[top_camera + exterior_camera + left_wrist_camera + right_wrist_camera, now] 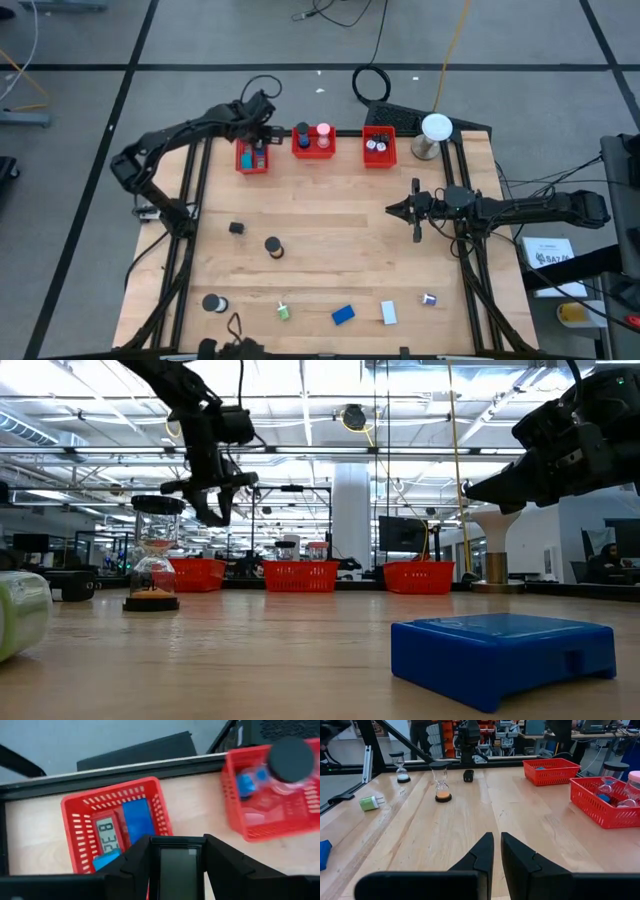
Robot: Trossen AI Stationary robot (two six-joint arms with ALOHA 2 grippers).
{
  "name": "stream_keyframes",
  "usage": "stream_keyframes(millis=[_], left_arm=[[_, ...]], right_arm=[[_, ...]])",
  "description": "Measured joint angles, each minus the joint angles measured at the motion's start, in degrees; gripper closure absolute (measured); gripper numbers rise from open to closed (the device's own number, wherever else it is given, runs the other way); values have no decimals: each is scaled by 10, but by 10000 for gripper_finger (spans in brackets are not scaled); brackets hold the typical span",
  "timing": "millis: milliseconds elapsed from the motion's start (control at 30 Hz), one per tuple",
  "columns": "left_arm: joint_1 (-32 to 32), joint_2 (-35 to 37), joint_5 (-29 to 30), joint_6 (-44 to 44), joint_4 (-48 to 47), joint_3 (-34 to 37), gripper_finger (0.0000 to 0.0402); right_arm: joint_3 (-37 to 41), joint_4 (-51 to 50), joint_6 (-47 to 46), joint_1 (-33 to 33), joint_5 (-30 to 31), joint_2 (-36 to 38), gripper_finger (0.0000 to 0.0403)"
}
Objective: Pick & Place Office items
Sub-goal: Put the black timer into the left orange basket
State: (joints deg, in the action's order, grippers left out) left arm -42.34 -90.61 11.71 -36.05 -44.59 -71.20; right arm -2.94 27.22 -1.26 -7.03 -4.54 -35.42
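High: L gripper (pixel 262 128) over left bin (pixel 252 159) at 11 o'clock; bins part-filled, approx. seven items left, e.g. blue block (pixel 343 315) at 6. L wrist: clamped on a dark flat item (pixel 178 870). R wrist: R gripper (pixel 497 851) empty, fingers nearly together.

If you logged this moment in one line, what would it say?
left gripper: above left red bin, holding dark flat item | right gripper: shut, empty, waiting mid-table
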Motion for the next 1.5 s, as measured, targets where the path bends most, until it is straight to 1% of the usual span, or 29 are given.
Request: stream_keyframes(millis=[100, 233, 433, 700, 867, 1167, 1267, 1500], left_arm=[[-21, -15, -12, 0, -10, 0, 249], [-34, -43, -11, 2, -8, 0, 249], [-51, -77, -6, 4, 21, 0, 249], [-60, -78, -6, -3, 30, 26, 249], [-64, -78, -18, -14, 66, 52, 249], [-85, -78, -24, -13, 73, 55, 249], [-85, -78, -11, -13, 78, 55, 249], [-86, -78, -13, -19, 96, 55, 249]], right_arm=[[0, 0, 0, 0, 0, 0, 374], [1, 0, 0, 0, 0, 0, 375], [1, 0, 0, 0, 0, 0, 374], [2, 0, 0, 0, 0, 0, 375], [2, 0, 0, 0, 0, 0, 374], [2, 0, 0, 0, 0, 0, 374], [2, 0, 0, 0, 0, 0, 375], [2, 0, 0, 0, 0, 0, 374]])
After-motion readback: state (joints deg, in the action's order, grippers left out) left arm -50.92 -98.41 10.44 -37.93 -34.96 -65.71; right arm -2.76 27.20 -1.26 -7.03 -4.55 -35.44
